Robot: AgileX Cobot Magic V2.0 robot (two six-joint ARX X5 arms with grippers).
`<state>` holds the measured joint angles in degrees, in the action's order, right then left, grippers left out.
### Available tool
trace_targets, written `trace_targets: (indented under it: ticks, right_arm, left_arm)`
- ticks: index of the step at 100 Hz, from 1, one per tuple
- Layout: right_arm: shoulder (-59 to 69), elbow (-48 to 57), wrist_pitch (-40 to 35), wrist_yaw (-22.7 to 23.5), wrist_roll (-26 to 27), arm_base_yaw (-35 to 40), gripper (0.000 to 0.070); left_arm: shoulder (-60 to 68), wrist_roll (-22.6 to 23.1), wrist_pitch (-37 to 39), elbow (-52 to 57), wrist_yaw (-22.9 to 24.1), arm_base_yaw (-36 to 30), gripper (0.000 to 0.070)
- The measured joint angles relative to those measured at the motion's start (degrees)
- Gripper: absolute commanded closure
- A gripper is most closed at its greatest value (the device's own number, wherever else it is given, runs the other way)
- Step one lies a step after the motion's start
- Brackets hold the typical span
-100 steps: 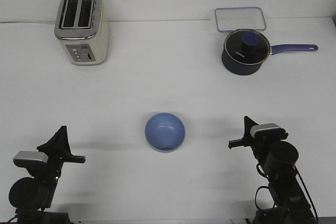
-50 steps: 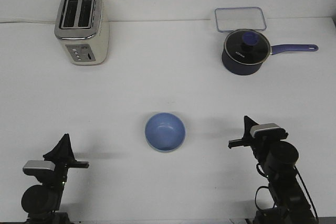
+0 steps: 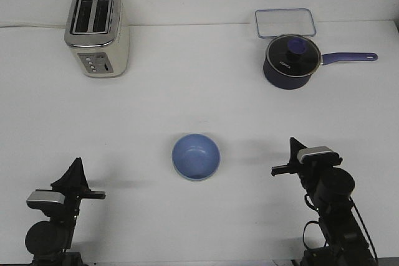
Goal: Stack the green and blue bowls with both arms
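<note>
The pale blue bowl (image 3: 196, 156) sits upright on the white table, in the middle near the front. No green bowl shows as a separate thing; I cannot tell whether it lies under the blue one. My left gripper (image 3: 76, 167) is low at the front left, well left of the bowl, its fingers meeting in a point, holding nothing. My right gripper (image 3: 292, 146) is at the front right, right of the bowl, also drawn to a point and empty.
A cream and silver toaster (image 3: 96, 32) stands at the back left. A dark navy saucepan (image 3: 291, 61) with a purple handle stands at the back right, a clear rectangular lid (image 3: 284, 22) behind it.
My left arm has moved down a little, then settled. The right arm and the blue bowl have not moved.
</note>
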<state>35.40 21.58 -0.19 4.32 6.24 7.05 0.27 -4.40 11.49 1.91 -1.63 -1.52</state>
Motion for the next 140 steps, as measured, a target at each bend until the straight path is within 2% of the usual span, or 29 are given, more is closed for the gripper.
trace_targets:
  ticks: [46, 54, 65, 75, 111, 131, 140]
  right_arm:
    - [0.0, 0.0, 0.0, 0.0, 0.0, 0.0, 0.0700]
    - [-1.0, 0.0, -0.2, -2.8, -0.1, 0.0, 0.0700]
    - [-5.3, 0.0, -0.2, -7.1, -0.4, 0.0, 0.0700]
    - [-10.3, -0.5, 0.2, -8.8, -0.9, -0.1, 0.0700]
    - [-27.5, -11.3, 1.3, -8.8, -1.4, -2.0, 0.0700]
    - [-34.6, -17.6, 1.6, -8.8, -1.3, -3.0, 0.0700]
    - [-35.3, -19.9, 4.1, -8.3, -1.3, -3.0, 0.0700]
  left_arm:
    - [0.0, 0.0, 0.0, 0.0, 0.0, 0.0, 0.0688]
    - [0.0, 0.0, 0.0, 0.0, 0.0, 0.0, 0.0688]
    - [0.0, 0.0, 0.0, 0.0, 0.0, 0.0, 0.0688]
    - [0.0, 0.0, 0.0, 0.0, 0.0, 0.0, 0.0688]
    - [0.0, 0.0, 0.0, 0.0, 0.0, 0.0, 0.0688]
    - [0.0, 0.0, 0.0, 0.0, 0.0, 0.0, 0.0688]
    - [0.0, 0.0, 0.0, 0.0, 0.0, 0.0, 0.0688]
